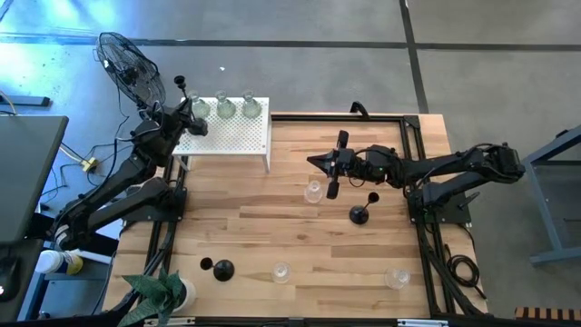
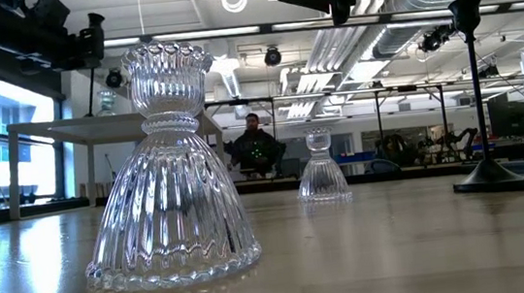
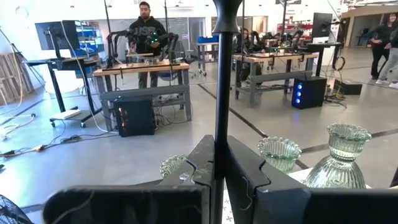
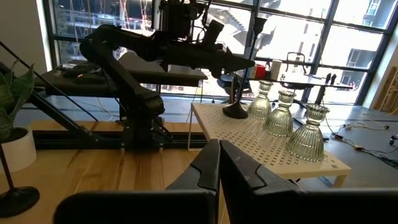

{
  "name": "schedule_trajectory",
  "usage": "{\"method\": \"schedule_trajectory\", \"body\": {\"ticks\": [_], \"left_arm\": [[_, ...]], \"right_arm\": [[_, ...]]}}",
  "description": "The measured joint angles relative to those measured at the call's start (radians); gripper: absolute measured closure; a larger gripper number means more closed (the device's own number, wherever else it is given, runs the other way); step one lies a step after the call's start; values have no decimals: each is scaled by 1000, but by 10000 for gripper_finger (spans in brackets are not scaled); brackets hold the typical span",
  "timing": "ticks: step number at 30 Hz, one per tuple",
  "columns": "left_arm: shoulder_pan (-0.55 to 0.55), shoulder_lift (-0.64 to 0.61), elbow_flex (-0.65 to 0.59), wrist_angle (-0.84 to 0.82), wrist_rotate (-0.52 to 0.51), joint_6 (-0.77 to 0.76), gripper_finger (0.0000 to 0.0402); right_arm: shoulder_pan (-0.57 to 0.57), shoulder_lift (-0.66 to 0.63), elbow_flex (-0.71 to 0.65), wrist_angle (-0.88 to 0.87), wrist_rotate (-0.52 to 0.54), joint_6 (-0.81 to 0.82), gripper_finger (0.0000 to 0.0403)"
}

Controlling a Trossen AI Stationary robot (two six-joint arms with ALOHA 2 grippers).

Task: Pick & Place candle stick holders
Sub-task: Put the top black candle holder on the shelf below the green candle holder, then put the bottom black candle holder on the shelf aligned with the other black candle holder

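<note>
Wood planks cover your surface [image 1: 300, 236], and a big workshop with desks and a person sits far behind it.

Look at your left gripper [image 3: 214, 163] at about 10 o'clock on the surface. It pinches the thin stem of a tall black holder [image 3: 221, 74] and holds it straight up, with its round foot showing on the white stand [image 4: 273, 149]. I think it holds the stem straight so the holder will not tip over. Three clear glass holders [image 1: 224, 106] stand in a row on the same stand, just beside it, so the stand looks like the place where the holders go.

Your right gripper [image 1: 320, 163] hangs over the middle of the surface, pointing toward 9 o'clock. Its fingers [image 4: 211, 163] are pressed together and hold nothing. A small glass holder [image 1: 314, 192] stands just below it, at its 6 o'clock. I think this one is next, so you must spread the fingers first.

More holders wait on the wood. One black holder [image 1: 360, 213] stands near 4 o'clock. Another black holder [image 1: 221, 269] stands near 7 o'clock. Two more glass holders stand along the 6 o'clock edge [image 1: 280, 272] [image 1: 397, 277].

Glass is slippery and round, so go slow and grab the thin waist.
</note>
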State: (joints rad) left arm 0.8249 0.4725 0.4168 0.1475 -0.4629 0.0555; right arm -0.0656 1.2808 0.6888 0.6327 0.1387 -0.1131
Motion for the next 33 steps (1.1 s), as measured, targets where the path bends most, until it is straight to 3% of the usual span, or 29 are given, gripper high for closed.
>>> {"method": "schedule_trajectory", "body": {"ticks": [8, 22, 28, 33], "left_arm": [[0, -9, 0, -8, -1, 0, 371], [0, -95, 0, -58, 28, 19, 246], [0, -126, 72, -201, 66, -2, 207], [-1, -145, 132, -312, 88, -39, 200]], "right_arm": [[0, 0, 0, 0, -14, 0, 401], [0, 0, 0, 0, -13, 0, 401], [0, 0, 0, -1, -13, 0, 401], [0, 0, 0, -8, -12, 0, 402]]}}
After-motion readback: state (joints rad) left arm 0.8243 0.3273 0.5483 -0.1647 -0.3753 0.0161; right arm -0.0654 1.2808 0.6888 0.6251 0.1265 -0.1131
